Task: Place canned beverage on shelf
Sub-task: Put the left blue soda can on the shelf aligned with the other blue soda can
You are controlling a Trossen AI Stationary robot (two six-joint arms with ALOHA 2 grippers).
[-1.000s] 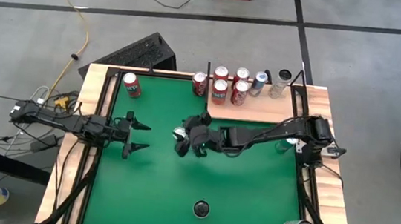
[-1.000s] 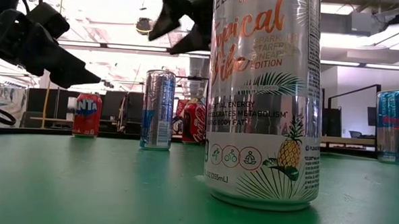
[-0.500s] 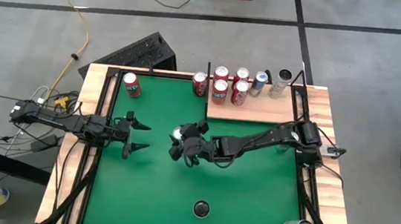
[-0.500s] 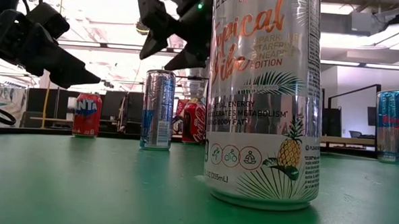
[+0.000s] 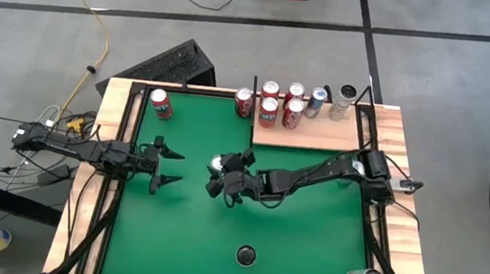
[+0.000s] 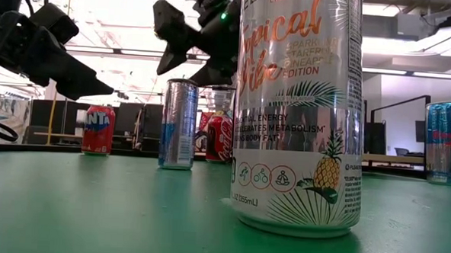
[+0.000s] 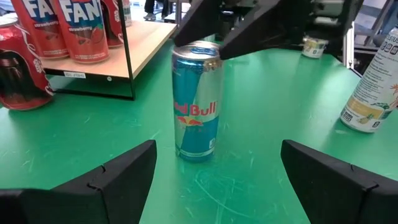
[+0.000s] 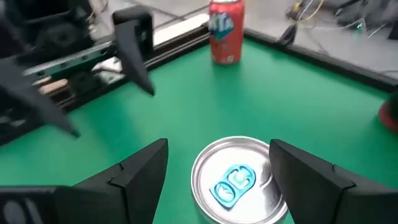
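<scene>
One slim blue-and-silver can (image 5: 216, 163) stands upright mid-surface, directly beneath the right pincer (image 5: 226, 175), whose spread fingers straddle its top without touching (the left pincer (image 5: 162, 167), also spread, waits farther off), with the shelf (image 5: 309, 135) nearby behind.

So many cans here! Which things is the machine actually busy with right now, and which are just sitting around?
In use:
- slim blue-and-silver Red Bull can, standing mid-table
- right gripper, open above that can
- pale wooden shelf with black posts

Just sitting:
- left gripper, open, waiting at the table's left
- red cans already on the shelf
- red Fanta can, far-left corner
- tall pineapple-print can
</scene>
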